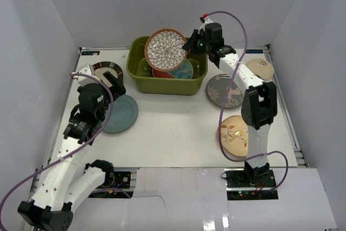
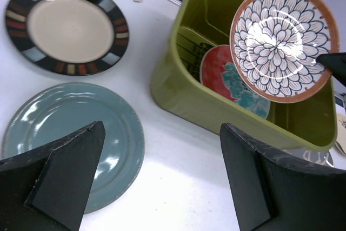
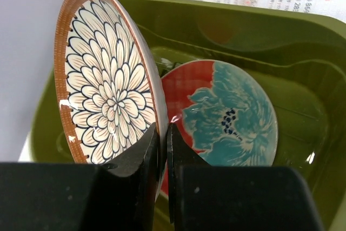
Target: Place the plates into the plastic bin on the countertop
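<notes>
left gripper (image 2: pixel 162 128): jaws spread wide (angled down) | right gripper (image 3: pixel 164 133): pinched tight, arm stretched forward

The overhead camera looks down from behind the near edge over the flat white worktop (image 1: pixel 173 128). The left wrist camera watches from the left edge, the right one closer (almost inside); all share the olive-green rectangular plastic bin (image 1: pixel 162 86).

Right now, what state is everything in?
Green bin: upright.
Petal-pattern plate: held upright over bin.
Red flower plate: in bin.
Teal plate: on table.
Dark-rimmed plate: on table.
Grey plate: on table.
Patterned cream plate: on table.
Small plate: on table.
Right pincer: shut on petal-pattern plate.
Left pincer: open.
</notes>
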Controlling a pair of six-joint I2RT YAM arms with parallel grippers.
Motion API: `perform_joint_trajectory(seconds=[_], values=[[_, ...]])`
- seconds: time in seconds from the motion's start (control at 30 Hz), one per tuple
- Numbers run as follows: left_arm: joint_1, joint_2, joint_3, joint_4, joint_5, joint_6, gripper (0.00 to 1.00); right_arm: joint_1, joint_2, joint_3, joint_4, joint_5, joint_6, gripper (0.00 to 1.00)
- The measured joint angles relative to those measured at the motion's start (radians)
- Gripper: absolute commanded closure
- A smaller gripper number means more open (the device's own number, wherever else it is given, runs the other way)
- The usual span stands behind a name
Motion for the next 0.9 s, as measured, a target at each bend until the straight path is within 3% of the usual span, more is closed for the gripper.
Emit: perform_joint_trajectory(seconds=[0.23,0.53,0.67,0.77,0.9], values=[[0.0,-0.093,-0.026,-0.077,-0.092,-0.021,0.02,0.008,0.177,0.106,-0.055,0.029,-0.013,0.92],[0.0,0.008,-0.089,-0.125,-0.15,-0.075,0.02,0.024,0.234,0.105,-0.087,0.072,-0.023,0.91],[0.003,0.061,-0.089,-0.12,-0.163,-0.089,0.02,0.032,0.234,0.095,-0.08,0.089,-0.031,0.8],[0.021,0.167,-0.06,-0.123,-0.161,-0.098,0.02,0.036,0.232,0.058,-0.043,0.11,-0.032,0.59],[0.12,0.296,-0.024,-0.1,-0.087,-0.111,0.02,0.042,0.23,0.002,-0.03,0.137,-0.044,0.41]])
